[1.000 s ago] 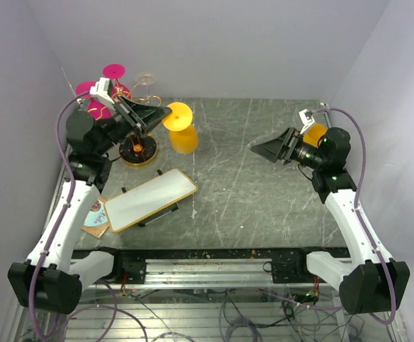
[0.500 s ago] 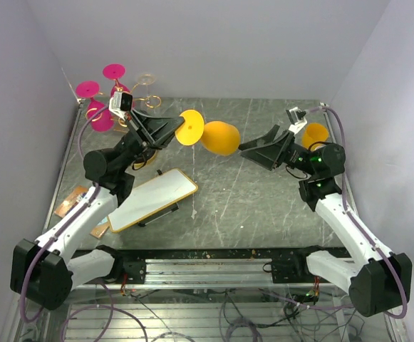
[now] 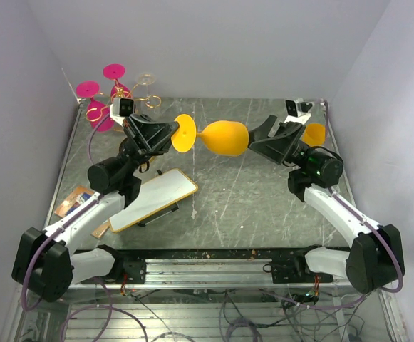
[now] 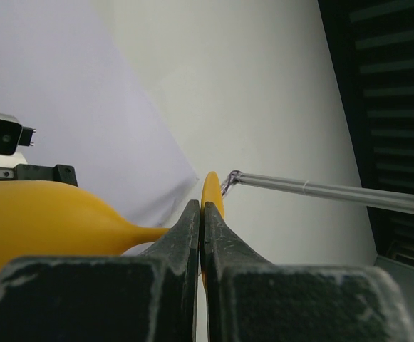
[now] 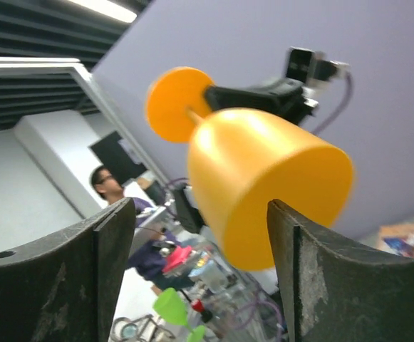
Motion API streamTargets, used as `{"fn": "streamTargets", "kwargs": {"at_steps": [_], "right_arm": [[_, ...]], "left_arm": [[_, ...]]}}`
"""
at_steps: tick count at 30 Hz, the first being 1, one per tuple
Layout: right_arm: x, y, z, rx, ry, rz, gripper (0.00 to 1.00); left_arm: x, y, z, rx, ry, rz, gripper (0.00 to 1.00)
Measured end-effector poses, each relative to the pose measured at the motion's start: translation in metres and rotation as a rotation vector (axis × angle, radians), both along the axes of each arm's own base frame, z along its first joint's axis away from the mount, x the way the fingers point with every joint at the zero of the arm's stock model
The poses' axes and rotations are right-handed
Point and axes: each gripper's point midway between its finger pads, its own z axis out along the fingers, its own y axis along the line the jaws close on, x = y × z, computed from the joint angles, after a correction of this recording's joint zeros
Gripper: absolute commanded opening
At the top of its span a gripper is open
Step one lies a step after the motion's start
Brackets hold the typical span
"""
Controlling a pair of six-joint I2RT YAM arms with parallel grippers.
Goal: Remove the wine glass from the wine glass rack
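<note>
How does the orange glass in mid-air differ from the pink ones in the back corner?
The orange wine glass lies sideways in the air, its foot pinched by the left end effector; the pink glasses hang foot-up on the wine glass rack. Colour differs too: orange against pink. Both are stemmed glasses.

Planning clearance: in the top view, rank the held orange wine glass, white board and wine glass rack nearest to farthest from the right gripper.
1. held orange wine glass, mid-air, its bowl between the fingers of the right gripper.
2. white board, lying flat, near left.
3. wine glass rack, far left corner.
</note>
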Motion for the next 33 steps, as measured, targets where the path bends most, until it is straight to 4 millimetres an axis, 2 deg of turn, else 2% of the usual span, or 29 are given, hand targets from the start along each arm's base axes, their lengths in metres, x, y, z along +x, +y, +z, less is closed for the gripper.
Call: {"fn": "streamTargets", "kwargs": {"at_steps": [5, 9, 13, 17, 19, 23, 25, 26, 28, 33], "right_arm": [[-0.023, -0.006, 0.034, 0.103, -0.065, 0.065, 0.52], [-0.029, -0.008, 0.045, 0.129, -0.076, 0.073, 0.42], [-0.034, -0.01, 0.051, 0.145, -0.086, 0.062, 0.22], [-0.04, -0.013, 0.057, 0.151, -0.102, 0.048, 0.0], [-0.042, -0.014, 0.06, 0.154, -0.102, 0.043, 0.0], [-0.047, -0.015, 0.066, 0.161, -0.111, 0.032, 0.0], [-0.052, -0.019, 0.074, 0.178, -0.136, 0.009, 0.0], [-0.055, -0.022, 0.079, 0.185, -0.147, -0.006, 0.0], [-0.06, -0.026, 0.086, 0.192, -0.165, -0.042, 0.0], [-0.058, -0.035, 0.1, 0.172, -0.144, -0.191, 0.0]], "left_arm": [[-0.001, -0.006, -0.002, -0.011, 0.003, -0.02, 0.07], [-0.003, -0.006, -0.001, -0.031, -0.004, -0.028, 0.07], [-0.003, -0.008, -0.002, -0.034, -0.001, -0.033, 0.07], [-0.007, -0.011, -0.001, -0.03, -0.012, -0.033, 0.14], [-0.01, -0.011, 0.0, -0.027, -0.029, -0.02, 0.25], [-0.015, -0.011, 0.002, 0.003, -0.057, 0.027, 0.61], [-0.014, -0.012, 0.001, 0.028, -0.057, 0.054, 0.81], [-0.014, -0.012, 0.0, 0.041, -0.058, 0.069, 0.95], [-0.014, -0.013, -0.004, 0.077, -0.052, 0.095, 0.99], [-0.015, -0.014, -0.022, 0.168, -0.03, 0.158, 1.0]]}}
